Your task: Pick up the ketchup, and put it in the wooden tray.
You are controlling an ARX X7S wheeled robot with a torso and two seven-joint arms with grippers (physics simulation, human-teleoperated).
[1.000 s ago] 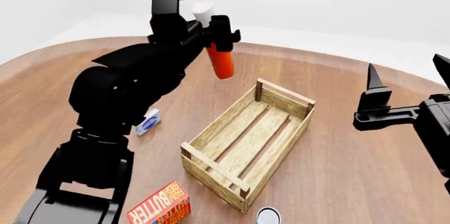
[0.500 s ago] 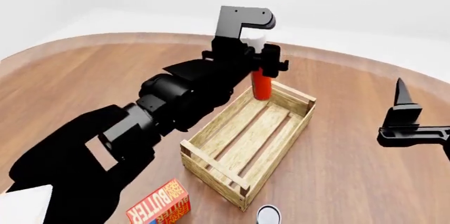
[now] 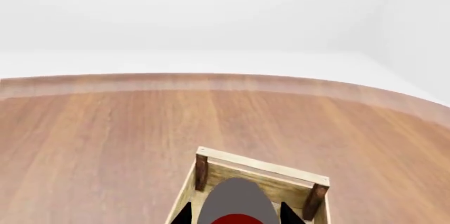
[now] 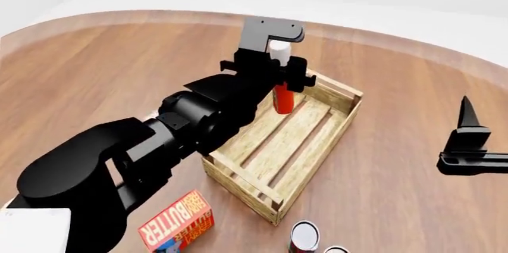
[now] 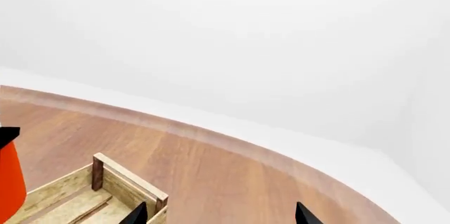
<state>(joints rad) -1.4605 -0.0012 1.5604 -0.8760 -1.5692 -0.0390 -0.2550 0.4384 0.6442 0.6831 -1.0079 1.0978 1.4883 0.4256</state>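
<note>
Your left gripper (image 4: 279, 74) is clamped on the slim orange-red plastic squeeze bottle of ketchup (image 4: 282, 99), gripping it just below its white cap, with the bottle hanging upright and its red body pointing down. The bottle sits over the far end of the open rectangular tray of pale rough wooden slats (image 4: 238, 172), its lower end dipping below the level of the far rim, between the two far corner posts; you cannot tell whether the base touches the slat floor. In the left wrist view the bottle's grey-white cap fills the bottom edge, with the tray's far wall and its two dark posts (image 3: 256, 165) just beyond it.

Your right gripper (image 4: 470, 146) hovers well to the right of the tray, apart from everything, its two dark fingertips spread wide with nothing between them.

On the round brown wooden table (image 4: 103, 68), a red-and-orange butter box (image 4: 176, 229) lies near the tray's near-left corner, and a small can with a white top (image 4: 303, 236) stands just in front of the tray's near corner, with a second can beside it cut off by the edge
</note>
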